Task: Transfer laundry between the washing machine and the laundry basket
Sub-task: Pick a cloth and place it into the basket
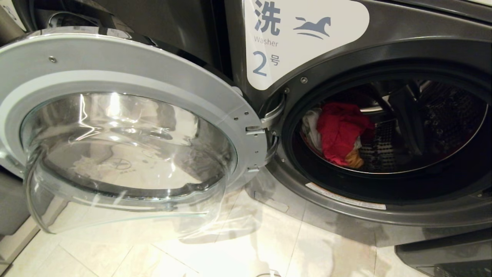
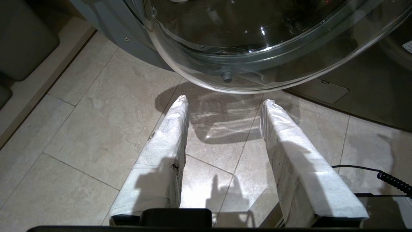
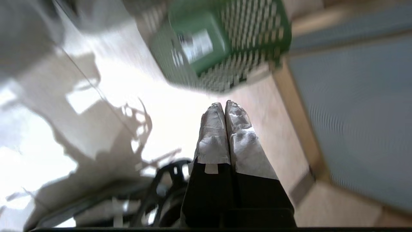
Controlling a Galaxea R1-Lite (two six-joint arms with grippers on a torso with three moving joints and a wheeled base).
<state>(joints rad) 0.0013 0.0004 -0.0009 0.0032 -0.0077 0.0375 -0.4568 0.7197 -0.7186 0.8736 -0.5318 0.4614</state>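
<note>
The washing machine (image 1: 388,50), dark grey and labelled 2, has its round glass door (image 1: 127,77) swung wide to the left. Inside the drum lies the laundry: a bright red garment (image 1: 340,132) with a white piece (image 1: 312,129) beside it and a small yellow-orange piece (image 1: 354,158) below. Neither arm shows in the head view. My left gripper (image 2: 224,103) hangs open and empty over the floor tiles, just below the glass door's bulge (image 2: 251,48). My right gripper (image 3: 223,104) is shut with nothing in it, pointing toward the dark green laundry basket (image 3: 225,48) on the floor.
The open door (image 1: 127,77) juts out over the pale tiled floor (image 1: 192,250) on the left. A coiled black cable (image 2: 394,182) runs by the left wrist. A grey-blue panel with a tan edge (image 3: 354,112) stands beside the basket. Dark robot parts (image 3: 167,187) lie below the right wrist.
</note>
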